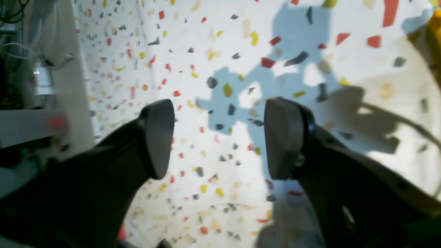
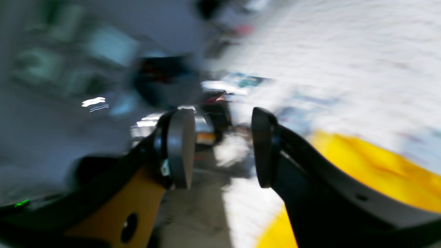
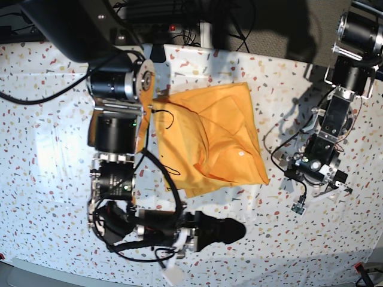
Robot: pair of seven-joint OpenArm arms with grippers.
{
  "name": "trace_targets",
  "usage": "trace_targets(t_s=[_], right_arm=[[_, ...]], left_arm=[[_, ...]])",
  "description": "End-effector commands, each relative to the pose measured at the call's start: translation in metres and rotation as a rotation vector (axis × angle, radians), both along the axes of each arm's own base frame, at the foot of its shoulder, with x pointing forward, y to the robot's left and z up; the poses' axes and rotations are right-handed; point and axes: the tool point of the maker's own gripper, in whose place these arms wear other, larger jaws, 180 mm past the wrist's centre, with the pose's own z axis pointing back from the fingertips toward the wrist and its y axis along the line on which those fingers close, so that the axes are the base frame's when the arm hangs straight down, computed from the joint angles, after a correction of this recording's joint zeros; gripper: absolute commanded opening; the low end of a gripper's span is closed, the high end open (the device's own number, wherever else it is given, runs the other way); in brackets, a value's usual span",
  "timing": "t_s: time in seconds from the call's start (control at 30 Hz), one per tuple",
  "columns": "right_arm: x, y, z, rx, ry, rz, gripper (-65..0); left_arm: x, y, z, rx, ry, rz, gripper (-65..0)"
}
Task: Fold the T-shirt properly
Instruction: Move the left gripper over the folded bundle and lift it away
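The orange-yellow T-shirt (image 3: 209,140) lies partly folded and creased on the speckled tablecloth (image 3: 54,149), in the middle of the base view. My right gripper (image 3: 190,234) hovers high near the table's front edge, just beyond the shirt's lower hem. In the blurred right wrist view its fingers (image 2: 181,148) stand open around nothing, and the T-shirt (image 2: 379,165) lies to their right. My left gripper (image 3: 323,182) is off to the shirt's right over bare tablecloth. It is open (image 1: 220,137) and empty, with only a corner of the T-shirt (image 1: 436,24) showing.
A small circuit board on wires (image 3: 297,206) is attached to the left gripper. Cables and dark equipment (image 3: 179,18) line the table's far edge. The table's edge and shelving (image 1: 34,120) show at the left of the left wrist view.
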Motion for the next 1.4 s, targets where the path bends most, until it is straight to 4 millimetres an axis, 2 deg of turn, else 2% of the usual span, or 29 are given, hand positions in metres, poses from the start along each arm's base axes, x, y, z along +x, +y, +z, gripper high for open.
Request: trace_targets(t_s=[0.0, 0.07, 0.17, 0.23, 0.33, 0.4, 0.47, 0.63, 0.77, 0.93, 1.07, 1.17, 1.27, 1.37], right_arm=[[0.012, -0.016, 0.014, -0.046, -0.057, -0.037, -39.2], [0.021, -0.054, -0.013, -0.226, -0.035, -0.112, -39.2], [0.027, -0.110, -0.042, -0.375, -0.011, -0.221, -39.2], [0.020, -0.136, -0.060, -0.435, 0.021, -0.246, -39.2], [0.005, -0.169, -0.087, -0.504, 0.077, -0.269, -39.2], [-0.006, -0.189, -0.101, -0.539, 0.110, -0.288, -39.2], [-0.016, -0.209, -0.113, -0.574, 0.140, -0.307, -39.2], [-0.032, -0.247, -0.126, -0.636, 0.178, -0.351, -39.2], [-0.033, -0.260, -0.122, -0.650, 0.177, -0.372, -39.2], [-0.032, -0.258, -0.119, -0.621, 0.171, -0.374, -39.2], [-0.032, -0.258, -0.119, -0.619, 0.171, -0.373, -39.2], [-0.031, -0.257, -0.118, -0.613, 0.169, -0.372, -39.2], [-0.031, -0.255, -0.116, -0.597, 0.166, -0.369, -39.2], [-0.031, -0.255, -0.116, -0.598, 0.167, -0.370, -39.2]], left_arm=[[0.018, -0.008, 0.026, -0.044, -0.095, -0.024, -25.1], [0.021, -0.029, 0.035, -0.139, -0.135, -0.071, -25.1], [0.020, -0.063, 0.058, -0.242, -0.168, -0.179, -25.1], [0.013, -0.090, 0.078, -0.318, -0.187, -0.270, -25.1], [-0.007, -0.132, 0.098, -0.440, -0.185, -0.428, -25.1], [-0.026, -0.153, 0.094, -0.496, -0.146, -0.525, -25.1], [-0.043, -0.166, 0.077, -0.522, -0.088, -0.582, -25.1], [-0.086, -0.180, 0.037, -0.531, 0.042, -0.683, -25.1], [-0.104, -0.182, 0.021, -0.545, 0.091, -0.699, -25.1], [-0.125, -0.185, 0.005, -0.585, 0.161, -0.685, -25.1], [-0.148, -0.195, 0.005, -0.651, 0.207, -0.698, -25.1], [-0.145, -0.198, 0.017, -0.654, 0.125, -0.693, -25.1], [-0.128, -0.179, 0.014, -0.562, 0.065, -0.599, -25.1], [-0.124, -0.161, 0.004, -0.498, 0.073, -0.496, -25.1]])
